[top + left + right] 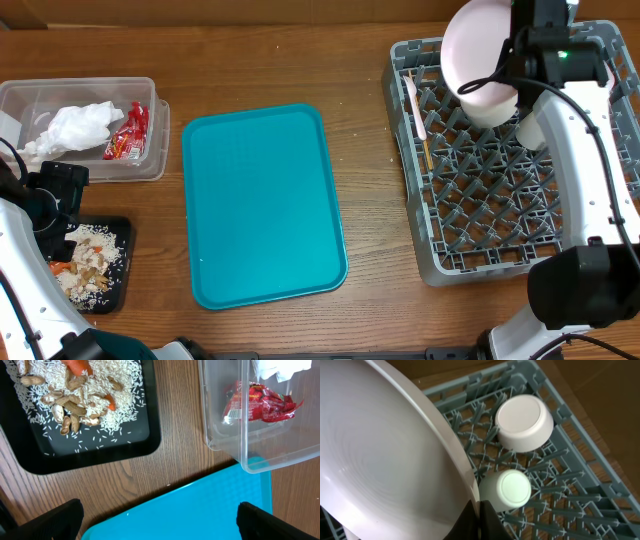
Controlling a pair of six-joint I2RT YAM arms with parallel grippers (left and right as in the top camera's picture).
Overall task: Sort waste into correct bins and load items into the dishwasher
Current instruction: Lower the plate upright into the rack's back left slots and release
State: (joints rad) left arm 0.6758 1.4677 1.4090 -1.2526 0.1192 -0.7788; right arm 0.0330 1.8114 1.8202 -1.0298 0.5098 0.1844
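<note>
Nearly done, I judge: tray (265, 205) bare; wrapper (257, 402) in the clear bin (220, 445); scraps (80, 400) in the black bin (100, 455); 2 bowls (524, 422) and 1 cup (509, 489) racked; the right tool (480, 517) grips the plate (470, 40) above the rack (500, 250), unplaced; the left tool (160, 515) gapes wide, holding nothing.

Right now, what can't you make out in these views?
- Grey plastic dish rack: right side hidden overhead by the right arm and the pale pink round plate.
- Black tray of rice and peanuts: left part hidden overhead by the left arm; cut by the top edge in the left wrist view.
</note>
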